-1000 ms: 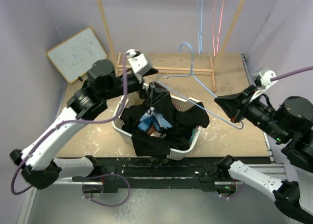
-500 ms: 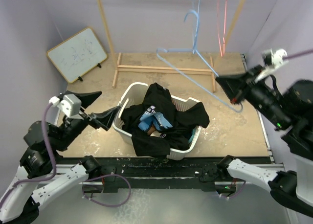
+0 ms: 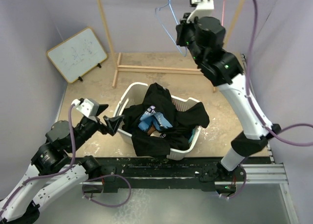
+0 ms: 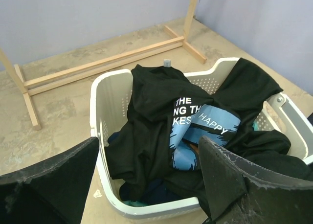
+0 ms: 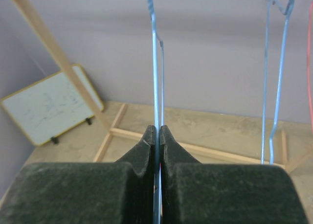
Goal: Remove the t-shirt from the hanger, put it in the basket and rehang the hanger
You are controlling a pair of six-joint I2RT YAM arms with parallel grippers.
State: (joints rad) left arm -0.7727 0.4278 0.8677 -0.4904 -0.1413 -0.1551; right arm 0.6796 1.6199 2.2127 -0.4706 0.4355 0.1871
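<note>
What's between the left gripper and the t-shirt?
Nothing visible above the rim. The open left gripper faces the black t-shirt heaped in the white laundry basket; only its near wall sits lower between them.

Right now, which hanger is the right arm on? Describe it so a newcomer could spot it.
Find the tall wooden rack at the back. The bare blue wire hanger pinched in the shut right end effector is the one. The other blue hanger and the red hanger beside it hang free, with nothing gripping them.
</note>
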